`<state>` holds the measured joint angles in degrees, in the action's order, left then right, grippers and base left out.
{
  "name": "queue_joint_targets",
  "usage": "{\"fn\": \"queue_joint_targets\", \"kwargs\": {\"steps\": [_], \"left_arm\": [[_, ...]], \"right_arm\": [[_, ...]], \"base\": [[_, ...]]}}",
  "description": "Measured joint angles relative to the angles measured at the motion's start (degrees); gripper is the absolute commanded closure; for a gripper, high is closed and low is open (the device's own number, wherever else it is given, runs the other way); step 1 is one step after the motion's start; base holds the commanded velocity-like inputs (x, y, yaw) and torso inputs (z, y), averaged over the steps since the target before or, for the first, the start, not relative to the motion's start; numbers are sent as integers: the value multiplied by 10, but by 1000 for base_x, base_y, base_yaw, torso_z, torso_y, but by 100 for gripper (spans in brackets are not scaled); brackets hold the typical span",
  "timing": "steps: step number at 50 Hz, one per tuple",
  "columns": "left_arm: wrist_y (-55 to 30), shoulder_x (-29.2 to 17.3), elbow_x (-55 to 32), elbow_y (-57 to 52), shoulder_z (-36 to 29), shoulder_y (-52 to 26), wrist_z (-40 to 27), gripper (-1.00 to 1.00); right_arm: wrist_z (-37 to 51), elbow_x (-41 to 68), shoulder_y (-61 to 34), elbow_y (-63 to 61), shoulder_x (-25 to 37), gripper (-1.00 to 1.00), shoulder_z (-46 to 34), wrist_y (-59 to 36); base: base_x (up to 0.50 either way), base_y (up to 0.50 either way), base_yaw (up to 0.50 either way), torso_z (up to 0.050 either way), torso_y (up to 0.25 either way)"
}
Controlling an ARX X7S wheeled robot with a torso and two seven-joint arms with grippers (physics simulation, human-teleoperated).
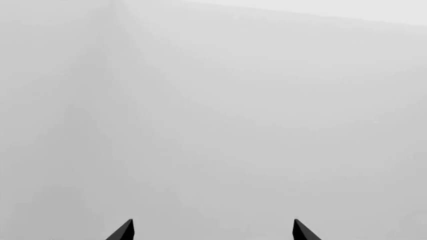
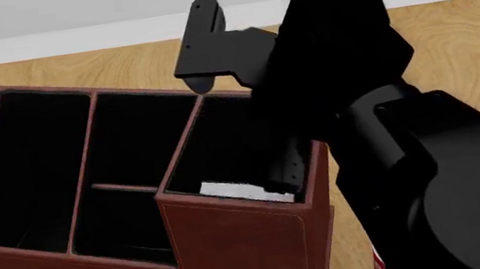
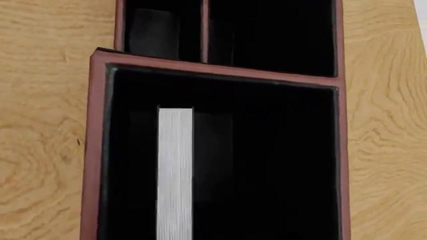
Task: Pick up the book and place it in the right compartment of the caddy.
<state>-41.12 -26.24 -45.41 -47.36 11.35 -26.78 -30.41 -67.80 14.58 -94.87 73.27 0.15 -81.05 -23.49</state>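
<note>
Now placing step: thick black hardback book (image 3: 175, 170), white page edge up, sits inside tall square right compartment (image 3: 280, 150) of reddish-brown leather-look caddy (image 2: 238, 249). Right gripper (image 2: 287, 163) over it, finger state hidden. Left gripper (image 1: 212, 231) spread, empty. Next: lift clear.

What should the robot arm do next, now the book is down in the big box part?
Probably lift the right arm straight up and out. The book already stands inside the right compartment of the caddy, white page edges showing, so little seems left except clearing away without knocking it.
</note>
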Motion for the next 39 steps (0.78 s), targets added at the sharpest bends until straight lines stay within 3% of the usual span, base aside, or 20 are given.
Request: {"fn": "queue_joint_targets", "kwargs": {"steps": [29,39], "left_arm": [[2,-6,-13,-8,6,0,-9,-100],[-3,-9,-25,-16,7,-6,-17,-100]], "right_arm": [[12,29,-32,-1,0,-100,-24,10],[28,41,-52,-100,43,-100,-19,-44]], "base": [[0,0,0,0,0],[0,0,0,0,1]]}}
